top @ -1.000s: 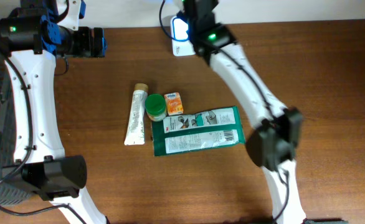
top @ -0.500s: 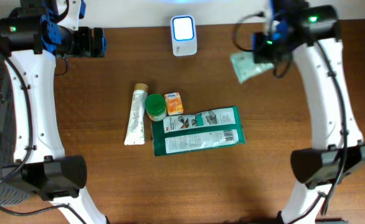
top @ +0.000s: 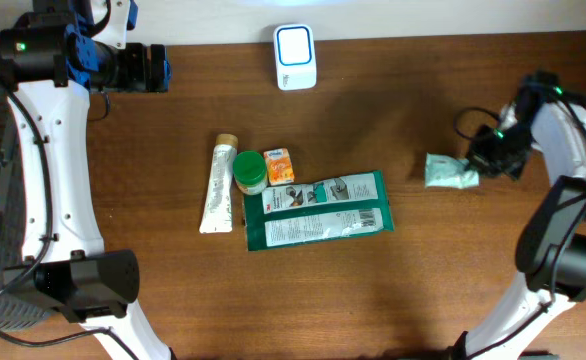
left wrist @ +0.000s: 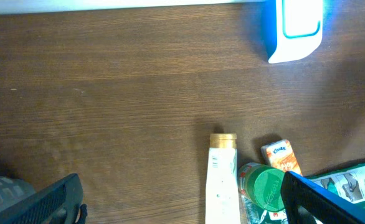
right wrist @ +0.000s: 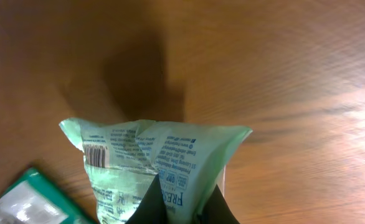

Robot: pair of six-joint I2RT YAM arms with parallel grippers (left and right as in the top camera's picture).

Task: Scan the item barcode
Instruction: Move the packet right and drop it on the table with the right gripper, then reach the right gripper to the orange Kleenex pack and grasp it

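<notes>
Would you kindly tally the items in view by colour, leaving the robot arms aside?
Green: 3 (lidded jar, large wipes pack, pale packet)
White: 2 (tube, scanner)
Orange: 1 (small box)
Total: 6

Wooden table (top: pixel 153 280) holds scanner (top: pixel 295 57), tube (top: pixel 216 186), green jar (top: pixel 250 172), orange carton (top: pixel 279 165), wipes pack (top: pixel 318 210).
</notes>
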